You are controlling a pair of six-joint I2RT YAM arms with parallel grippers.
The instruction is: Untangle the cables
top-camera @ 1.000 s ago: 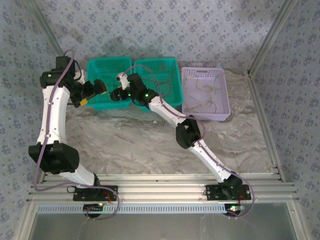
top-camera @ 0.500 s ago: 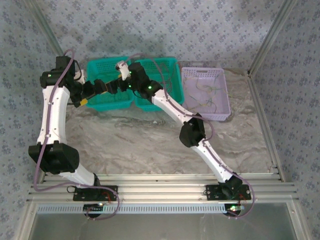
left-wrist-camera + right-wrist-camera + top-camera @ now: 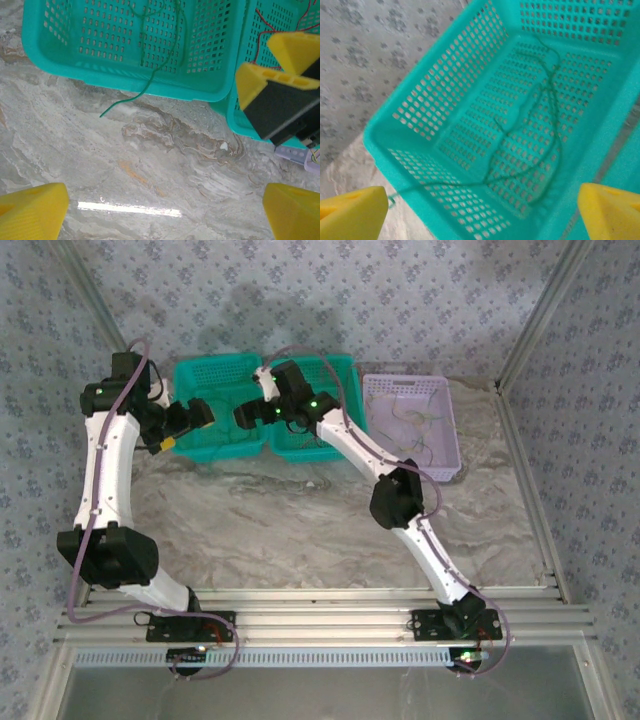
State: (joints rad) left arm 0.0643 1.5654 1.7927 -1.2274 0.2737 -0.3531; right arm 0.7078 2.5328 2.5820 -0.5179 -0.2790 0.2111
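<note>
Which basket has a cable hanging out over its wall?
The left teal basket: a green cable runs over its near wall onto the table. The red wires in the neighbouring teal basket lie inside.

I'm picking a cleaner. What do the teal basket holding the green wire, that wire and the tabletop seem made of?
Teal basket: moulded plastic, slightly glossy, regular grid of holes.
Green wire: probably plastic-coated, thin, curling limply over the rim.
Tabletop: polished marble look, veined, with glare; stone or laminate unclear.

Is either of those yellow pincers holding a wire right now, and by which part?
Nothing is held. The left pincer and the right pincer both stand open and empty; the green cable lies loose in the teal basket.
</note>
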